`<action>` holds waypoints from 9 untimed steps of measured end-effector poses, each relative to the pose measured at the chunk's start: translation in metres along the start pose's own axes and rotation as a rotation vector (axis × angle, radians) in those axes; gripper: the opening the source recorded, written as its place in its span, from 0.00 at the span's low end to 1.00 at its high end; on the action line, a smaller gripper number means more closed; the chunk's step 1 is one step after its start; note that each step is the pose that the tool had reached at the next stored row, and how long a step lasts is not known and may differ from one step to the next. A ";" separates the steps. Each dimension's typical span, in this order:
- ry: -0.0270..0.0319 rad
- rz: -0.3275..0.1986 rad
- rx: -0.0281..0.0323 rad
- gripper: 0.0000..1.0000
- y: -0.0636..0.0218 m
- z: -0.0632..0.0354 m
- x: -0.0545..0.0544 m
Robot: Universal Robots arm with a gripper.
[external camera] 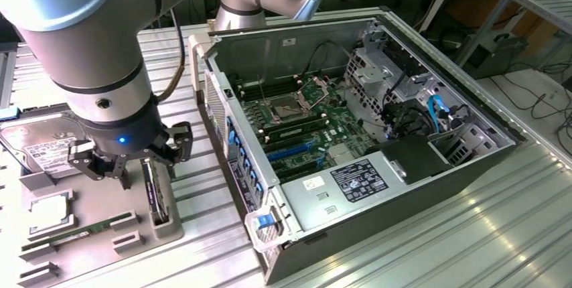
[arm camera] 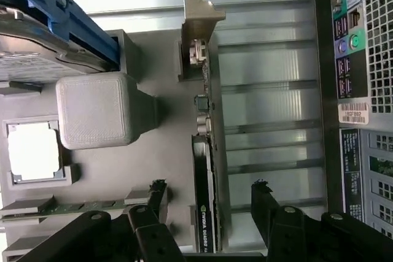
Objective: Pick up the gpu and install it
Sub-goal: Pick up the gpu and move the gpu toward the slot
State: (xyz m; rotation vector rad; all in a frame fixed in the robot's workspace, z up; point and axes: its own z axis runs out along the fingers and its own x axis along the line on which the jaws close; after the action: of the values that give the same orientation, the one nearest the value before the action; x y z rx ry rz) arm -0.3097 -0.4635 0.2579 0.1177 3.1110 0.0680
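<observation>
The gripper [external camera: 134, 162] is hanging with its jaws spread wide, holding nothing. In the exterior view it is sitting at about nine o'clock from the open case [external camera: 358, 134], low over a grey tray [external camera: 98, 197].

The gpu [external camera: 154, 197] is standing on edge in a slot of that tray, at about five o'clock from the gripper in the exterior view, just beside the tray's edge nearest the case. In the wrist view the gripper [arm camera: 210, 191] is straddling the gpu [arm camera: 204, 213]: one dark finger [arm camera: 158, 191] is standing off each side, with clear gaps to the card. The card's silver bracket [arm camera: 199, 29] is showing at the end far from the fingers.

The other parts are lying in the tray. In the exterior view the drive [external camera: 40, 146] is resting at ten o'clock from the gpu, the cpu [external camera: 49, 209] at nine o'clock, and the memory stick [external camera: 85, 231] at about eight o'clock.

The case is lying on its side on the ribbed table [external camera: 465, 234], with its board facing up.
</observation>
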 end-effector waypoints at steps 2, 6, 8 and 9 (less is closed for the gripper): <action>-0.0017 0.000 0.0226 0.66 0.0078 0.0061 0.001; -0.0078 -0.003 0.1081 0.66 0.0198 0.0105 0.002; -0.0076 -0.003 0.1084 0.66 0.0215 0.0246 0.002; -0.0078 -0.013 0.1080 0.66 0.0226 0.0306 0.002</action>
State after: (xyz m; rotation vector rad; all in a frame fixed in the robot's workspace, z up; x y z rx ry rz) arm -0.3096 -0.4395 0.2283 0.1002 3.1068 -0.1007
